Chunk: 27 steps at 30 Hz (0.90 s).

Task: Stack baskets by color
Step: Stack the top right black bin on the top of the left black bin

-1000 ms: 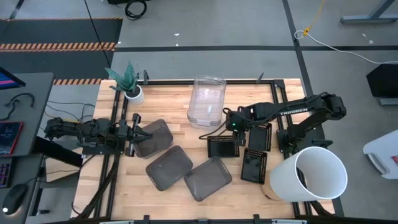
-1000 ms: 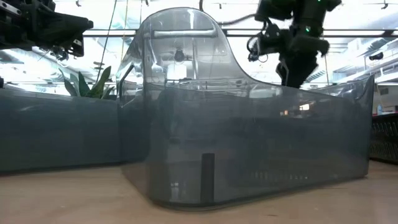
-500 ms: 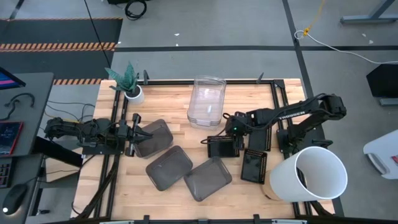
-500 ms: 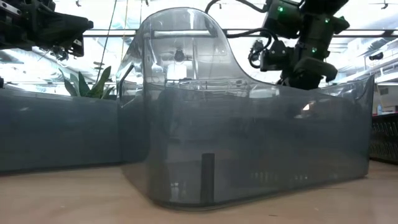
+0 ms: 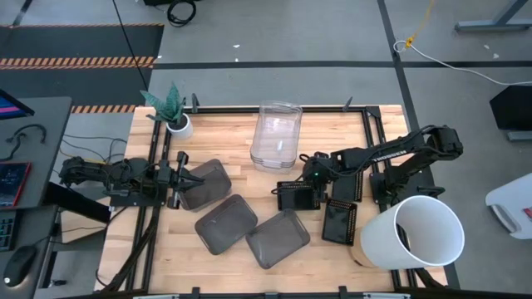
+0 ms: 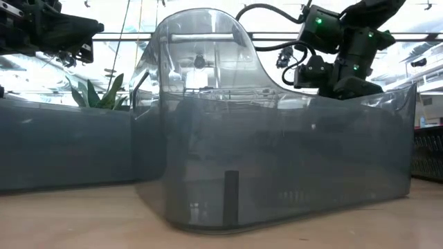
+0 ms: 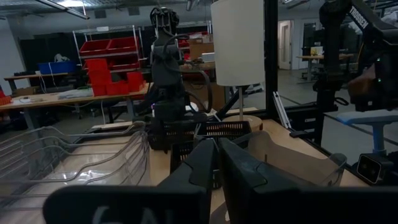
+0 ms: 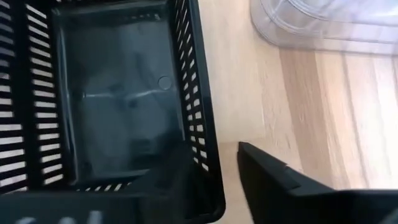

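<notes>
Right gripper (image 5: 312, 183) is low over a black perforated basket (image 5: 299, 196) at tabletop centre-right, jaws spread astride its wall, one finger (image 8: 280, 180) outside. Clear baskets (image 5: 276, 135) sit at 12 o'clock of it. Left gripper (image 5: 184, 177), jaws pressed together, rests at a smoky grey basket (image 5: 205, 183).

The high view looked straight down on the whole desk (image 5: 166, 249). The low view sat at desk-top height, pressed close against a smoky grey basket (image 6: 277, 159) that filled most of its frame. The left wrist view faced level across the desk toward the right arm (image 7: 165, 74). The right wrist view looked down, very near, into a black perforated basket (image 8: 112, 93), also seen mid-frame from above.
</notes>
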Motion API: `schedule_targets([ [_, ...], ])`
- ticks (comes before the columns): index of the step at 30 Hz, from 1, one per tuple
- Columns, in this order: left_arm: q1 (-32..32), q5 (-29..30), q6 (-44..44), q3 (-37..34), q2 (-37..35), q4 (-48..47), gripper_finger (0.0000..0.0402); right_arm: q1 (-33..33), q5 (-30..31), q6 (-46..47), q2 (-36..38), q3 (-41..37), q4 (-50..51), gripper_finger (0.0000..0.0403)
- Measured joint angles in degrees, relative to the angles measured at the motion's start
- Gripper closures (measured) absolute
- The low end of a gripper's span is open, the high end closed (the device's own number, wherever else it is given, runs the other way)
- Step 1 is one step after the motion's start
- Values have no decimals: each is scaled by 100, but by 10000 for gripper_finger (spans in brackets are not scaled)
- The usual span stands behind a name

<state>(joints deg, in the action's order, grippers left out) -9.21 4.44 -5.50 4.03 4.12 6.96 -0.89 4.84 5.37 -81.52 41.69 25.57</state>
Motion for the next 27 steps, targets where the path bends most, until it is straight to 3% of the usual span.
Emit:
schedule_targets([
  [5, -2, -1, 0, 0, 0, 2, 376, -43, -16, -2, 2, 0, 153, 370],
  [7, 0, 1, 0, 0, 0, 0, 376, -79, -43, -19, 9, 65, 330, 388],
  [15, 0, -1, 0, 0, 0, 0, 368, -111, 446, -886, 6, 1402, 2480, 385],
  [21, 0, 1, 0, 0, 0, 0, 373, -103, 1097, -2399, 4, 2602, 4221, 390],
  [27, 0, -1, 0, 0, 0, 2, 374, -102, 1570, -4440, 4, 3275, 5231, 390],
])
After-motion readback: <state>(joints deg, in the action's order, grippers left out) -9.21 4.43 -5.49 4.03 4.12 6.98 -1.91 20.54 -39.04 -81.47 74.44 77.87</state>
